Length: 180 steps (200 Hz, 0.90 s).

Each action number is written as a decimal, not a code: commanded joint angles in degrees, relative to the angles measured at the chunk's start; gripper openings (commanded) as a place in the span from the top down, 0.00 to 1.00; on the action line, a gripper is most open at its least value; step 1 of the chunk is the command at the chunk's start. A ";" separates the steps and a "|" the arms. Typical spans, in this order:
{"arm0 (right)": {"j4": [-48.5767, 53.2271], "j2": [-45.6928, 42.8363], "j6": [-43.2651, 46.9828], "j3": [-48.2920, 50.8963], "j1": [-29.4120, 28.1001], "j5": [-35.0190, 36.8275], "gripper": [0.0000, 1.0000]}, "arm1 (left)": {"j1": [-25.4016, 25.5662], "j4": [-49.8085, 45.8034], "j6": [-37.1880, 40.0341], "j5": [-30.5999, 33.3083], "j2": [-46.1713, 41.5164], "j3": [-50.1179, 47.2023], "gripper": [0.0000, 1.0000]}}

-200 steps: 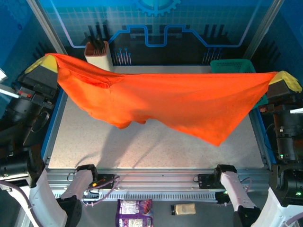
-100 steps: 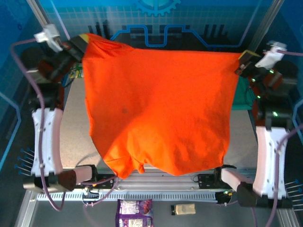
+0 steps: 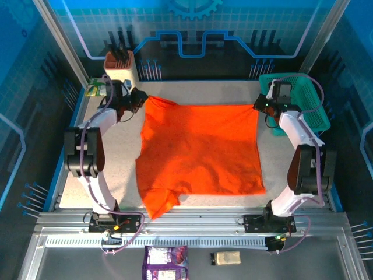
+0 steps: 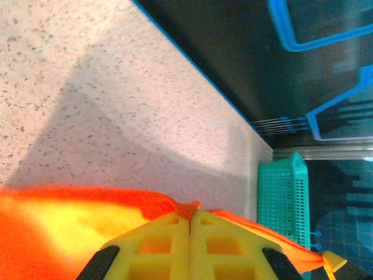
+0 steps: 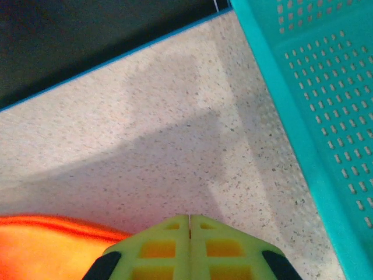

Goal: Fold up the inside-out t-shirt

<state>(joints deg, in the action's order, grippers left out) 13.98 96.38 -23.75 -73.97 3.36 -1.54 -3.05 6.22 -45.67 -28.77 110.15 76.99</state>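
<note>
Handling of shirt (image 3: 198,151), as judged: soft, thin, light, limp. No stiffness to keep a crease; likely to sag and bunch once lifted, and to drag on table (image 3: 111,169) rather than slide. Not fragile. Best pinched at corners or along hems, two points at once, kept taut between.

Look: plain bright orange-red, no print seen. Spread nearly flat across centre of top view, straight edge toward top of frame. Sleeve bunched at upper left, lower left corner crumpled near bottom edge of table, light wrinkles throughout. Upper right corner near basket (image 3: 306,99), not touching.

Left gripper (image 3: 139,99): clenched on upper left corner, with a tuft of cloth between pads in wrist view. Right gripper (image 3: 260,107): clenched at upper right corner, cloth running in under pads; pinch itself hidden, judged held.
</note>
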 commanded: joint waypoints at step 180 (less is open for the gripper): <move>2.38 16.41 -6.28 -12.97 -20.99 -20.19 0.57 | 13.99 -23.48 6.42 14.33 -0.18 4.56 0.51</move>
<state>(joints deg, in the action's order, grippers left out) 15.62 110.76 -28.10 -85.60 -16.08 -18.79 11.33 -17.08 -36.40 -18.63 104.95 77.03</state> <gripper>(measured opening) 0.430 0.479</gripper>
